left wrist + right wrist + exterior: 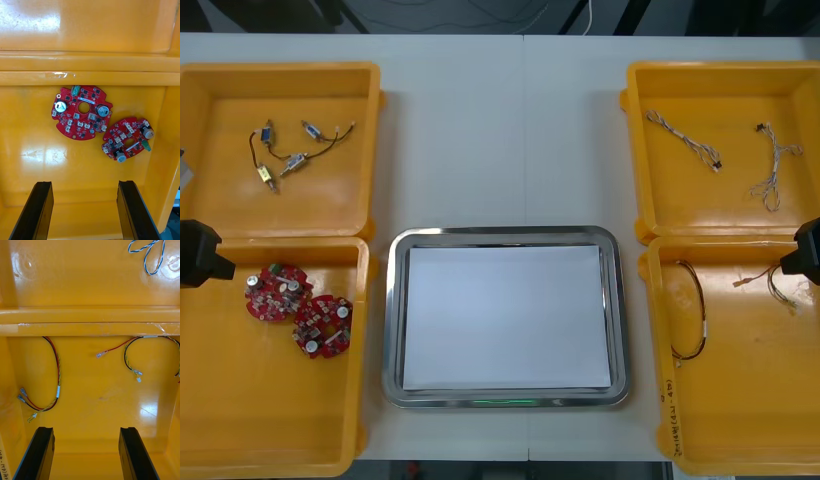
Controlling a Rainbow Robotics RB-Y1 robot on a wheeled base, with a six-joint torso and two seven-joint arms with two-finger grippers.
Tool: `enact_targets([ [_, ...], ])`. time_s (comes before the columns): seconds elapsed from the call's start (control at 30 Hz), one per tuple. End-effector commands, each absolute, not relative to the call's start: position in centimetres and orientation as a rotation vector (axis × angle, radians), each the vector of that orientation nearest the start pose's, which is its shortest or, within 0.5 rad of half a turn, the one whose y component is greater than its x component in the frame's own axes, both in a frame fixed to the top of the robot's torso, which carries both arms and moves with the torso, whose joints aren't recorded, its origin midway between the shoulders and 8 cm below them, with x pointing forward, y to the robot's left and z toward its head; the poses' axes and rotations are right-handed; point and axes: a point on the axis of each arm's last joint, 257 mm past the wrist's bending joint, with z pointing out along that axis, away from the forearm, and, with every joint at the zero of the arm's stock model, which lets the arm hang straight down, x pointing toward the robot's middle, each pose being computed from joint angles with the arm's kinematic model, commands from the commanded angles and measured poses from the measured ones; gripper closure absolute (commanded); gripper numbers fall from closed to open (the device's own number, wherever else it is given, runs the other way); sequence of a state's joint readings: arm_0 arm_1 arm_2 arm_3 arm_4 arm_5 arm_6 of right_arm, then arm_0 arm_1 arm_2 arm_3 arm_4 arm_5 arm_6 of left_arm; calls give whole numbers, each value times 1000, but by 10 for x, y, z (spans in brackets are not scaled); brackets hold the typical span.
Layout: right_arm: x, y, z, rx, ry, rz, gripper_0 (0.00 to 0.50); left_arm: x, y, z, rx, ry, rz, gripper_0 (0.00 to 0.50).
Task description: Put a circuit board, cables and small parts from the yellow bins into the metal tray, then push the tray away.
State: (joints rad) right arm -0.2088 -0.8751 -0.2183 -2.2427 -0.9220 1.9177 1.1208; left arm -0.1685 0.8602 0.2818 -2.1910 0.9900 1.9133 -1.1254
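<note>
Grippers both hang spread, gripping nothing, we see: the left gripper [84, 210] at the tabletop's [480, 140] 9 o'clock over the near left yellow bin [270, 420], two red circuit boards [82, 112] side by side just beyond its fingers [37, 210]; the right gripper [90, 453] at 3 o'clock over the near right yellow bin [750, 400], facing red and yellow cables [59, 378]. Between them sits the metal tray [392, 320], white inside, each bin's wall standing in the way.

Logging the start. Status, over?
Left pincer open, boards ahead. Right pincer open, cables ahead. Tray white inside, nothing loaded. No obstruction seen.
</note>
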Motion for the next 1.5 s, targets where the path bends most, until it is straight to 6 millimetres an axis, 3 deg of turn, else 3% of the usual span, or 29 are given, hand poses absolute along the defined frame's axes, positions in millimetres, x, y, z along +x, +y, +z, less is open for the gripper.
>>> enact_targets([
  [0.03,369,-367,-139,10,2672,-87,0,356,373,-149,8,2721,13,0],
  [1.5,369,-367,-139,10,2672,-87,0,356,373,-149,8,2721,13,0],
])
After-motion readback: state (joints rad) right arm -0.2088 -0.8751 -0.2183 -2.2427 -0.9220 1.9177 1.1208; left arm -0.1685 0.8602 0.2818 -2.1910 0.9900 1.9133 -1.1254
